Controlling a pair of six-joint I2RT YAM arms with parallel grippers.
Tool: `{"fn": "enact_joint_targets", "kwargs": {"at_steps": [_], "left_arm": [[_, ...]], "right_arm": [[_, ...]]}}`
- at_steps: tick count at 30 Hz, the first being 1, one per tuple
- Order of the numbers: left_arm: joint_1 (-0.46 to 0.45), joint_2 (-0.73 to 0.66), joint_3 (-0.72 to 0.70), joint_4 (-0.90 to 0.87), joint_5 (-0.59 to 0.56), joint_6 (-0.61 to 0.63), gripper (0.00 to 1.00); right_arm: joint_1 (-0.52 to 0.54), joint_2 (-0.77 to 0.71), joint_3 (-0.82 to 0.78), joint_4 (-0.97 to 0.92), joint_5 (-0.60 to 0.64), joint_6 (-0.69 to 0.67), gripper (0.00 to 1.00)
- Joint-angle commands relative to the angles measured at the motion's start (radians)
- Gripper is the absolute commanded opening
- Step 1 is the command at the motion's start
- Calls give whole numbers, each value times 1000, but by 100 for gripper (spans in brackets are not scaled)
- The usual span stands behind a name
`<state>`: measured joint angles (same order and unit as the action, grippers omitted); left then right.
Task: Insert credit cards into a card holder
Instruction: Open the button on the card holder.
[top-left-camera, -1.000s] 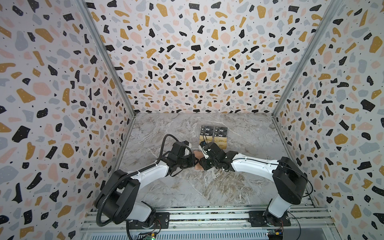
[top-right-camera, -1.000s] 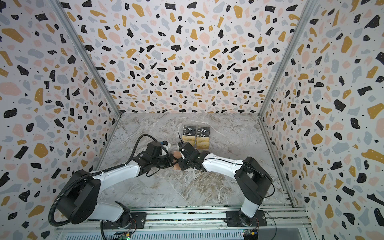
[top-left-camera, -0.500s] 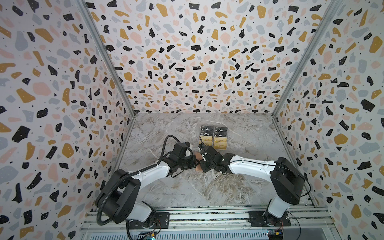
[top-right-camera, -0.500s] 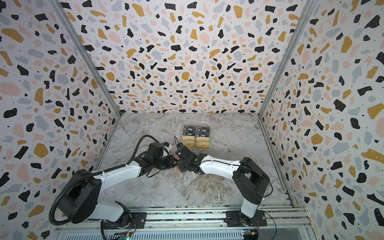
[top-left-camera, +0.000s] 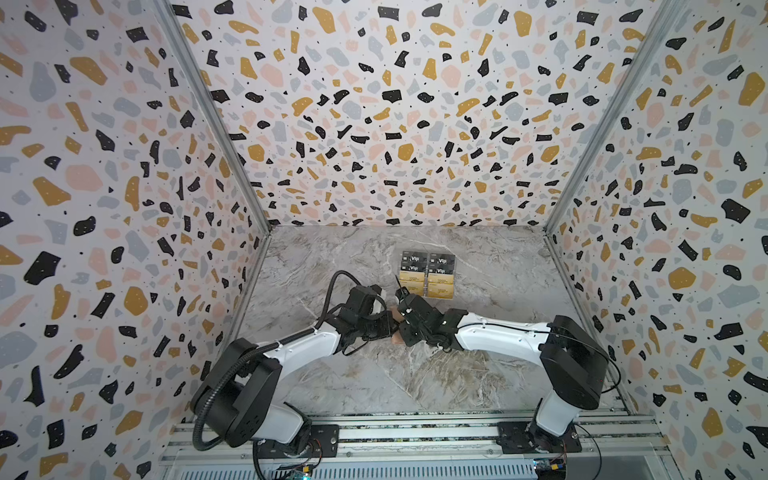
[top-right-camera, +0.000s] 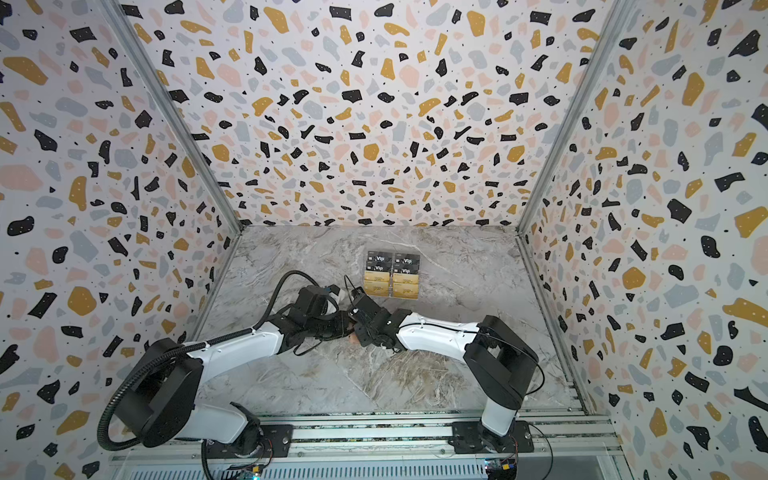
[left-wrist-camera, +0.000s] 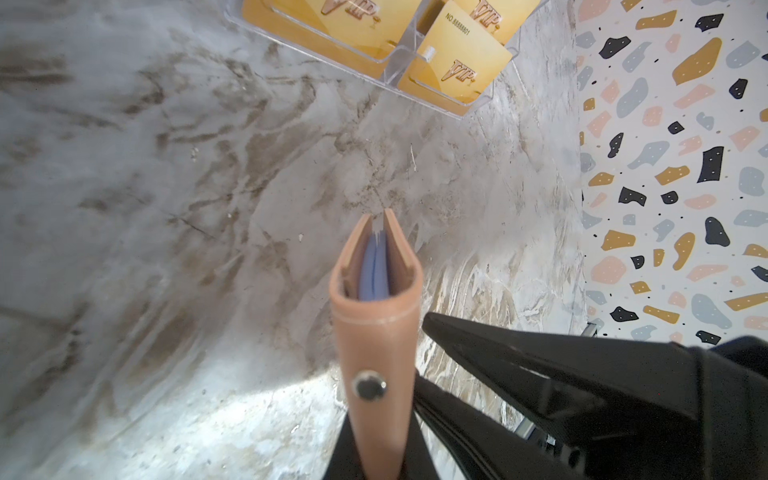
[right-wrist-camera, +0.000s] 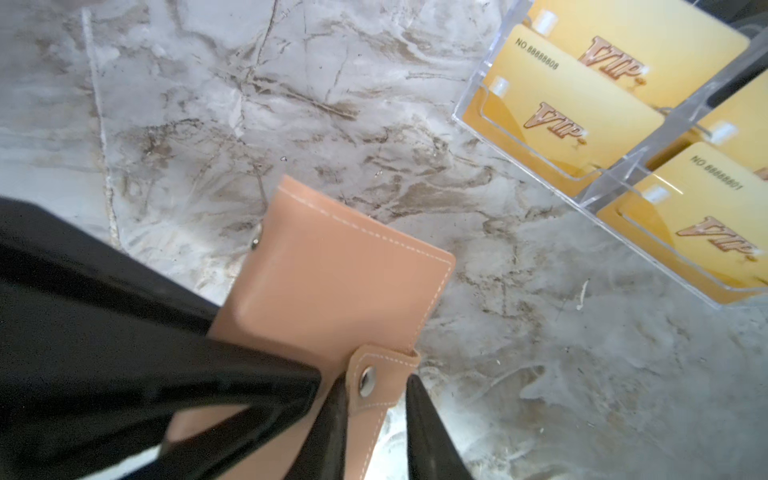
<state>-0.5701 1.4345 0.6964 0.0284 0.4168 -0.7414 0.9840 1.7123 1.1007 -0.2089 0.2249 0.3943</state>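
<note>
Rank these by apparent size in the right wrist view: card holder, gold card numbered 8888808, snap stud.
1. card holder, looks largest, but it is nearest the camera, so its lead over the card is unsure.
2. gold card.
3. snap stud, plainly smallest.

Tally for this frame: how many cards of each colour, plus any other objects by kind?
Gold cards: 4
Black cards: 4
Clear stand: 1
Card holder: 1
Total: 10
</note>
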Motion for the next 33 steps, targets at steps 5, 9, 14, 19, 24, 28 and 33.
{"fn": "enact_joint_targets", "kwargs": {"at_steps": [5, 9, 14, 19, 24, 28, 33], "left_arm": [[-23, -39, 12, 5, 88, 27, 0], [-22, -39, 10, 14, 88, 23, 0], [-22, -48, -5, 21, 91, 21, 0], [-22, -52, -16, 37, 91, 16, 0], [-22, -44, -21, 45, 96, 20, 0], [-23, -38, -20, 55, 105, 23, 0], [-20, -37, -25, 76, 123, 20, 0]], "right_arm": [[-10, 4, 12, -4, 61, -11, 15], [-13, -9, 5, -3, 39, -7, 11], [-40, -33, -33, 16, -29, 9, 7], [-66, -63, -70, 43, -93, 23, 5], [-80, -107, -105, 71, -133, 37, 5], [-115, -136, -131, 102, -215, 48, 4], [-146, -174, -150, 112, -262, 54, 4]]}}
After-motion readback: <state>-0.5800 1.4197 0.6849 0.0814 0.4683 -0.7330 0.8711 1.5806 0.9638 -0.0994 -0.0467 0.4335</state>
